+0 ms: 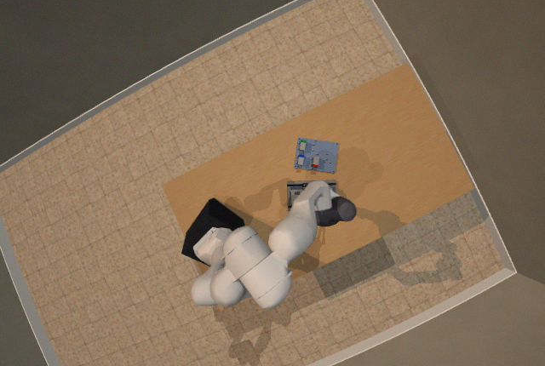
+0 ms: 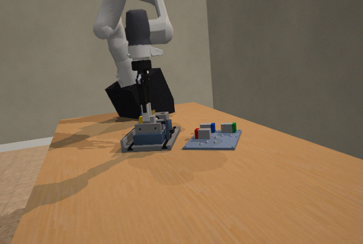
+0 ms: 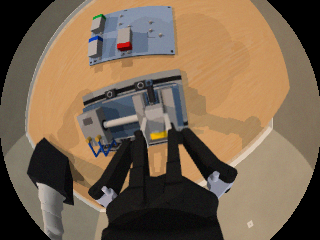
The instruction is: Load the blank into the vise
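Jaws are grasping the yellow-ended blank [image 2: 151, 118] [image 3: 154, 115] at the milling vise [image 1: 294, 195] [image 2: 148, 138] [image 3: 176, 105], seemingly seating it, now needing careful lowering before release.

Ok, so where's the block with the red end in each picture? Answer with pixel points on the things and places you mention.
Top view: the block with the red end [image 1: 315, 161] [image 2: 203, 133] [image 3: 124, 39] is right of the middle, at the plate's lower edge.
Exterior view: right of the middle, nearest you of the three blocks on the plate.
Wrist view: near the top, left of the middle.
Landmark in all three: the flat blue plate [image 1: 329, 147] [image 2: 227, 144] [image 3: 162, 45] under it.
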Tool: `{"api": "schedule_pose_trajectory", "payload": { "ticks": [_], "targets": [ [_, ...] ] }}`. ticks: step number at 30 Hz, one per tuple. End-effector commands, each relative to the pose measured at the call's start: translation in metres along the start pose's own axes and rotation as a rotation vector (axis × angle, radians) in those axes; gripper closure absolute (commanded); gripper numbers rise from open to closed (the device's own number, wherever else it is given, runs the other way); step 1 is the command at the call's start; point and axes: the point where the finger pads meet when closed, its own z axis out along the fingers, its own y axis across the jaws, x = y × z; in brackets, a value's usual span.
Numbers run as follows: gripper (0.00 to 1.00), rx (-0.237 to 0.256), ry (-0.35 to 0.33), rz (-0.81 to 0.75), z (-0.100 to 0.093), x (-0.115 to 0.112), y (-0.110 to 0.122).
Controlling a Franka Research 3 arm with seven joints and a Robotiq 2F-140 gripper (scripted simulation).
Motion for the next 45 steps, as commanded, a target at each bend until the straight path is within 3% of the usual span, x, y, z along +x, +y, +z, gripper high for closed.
{"api": "schedule_pose_trajectory", "payload": {
  "ticks": [1,45],
  "targets": [
    [1.0,-0.003,0.0,-0.007,-0.0003,0.0008,0.0016],
    [1.0,-0.003,0.0,-0.007,-0.0003,0.0069,0.0049]
  ]
}}
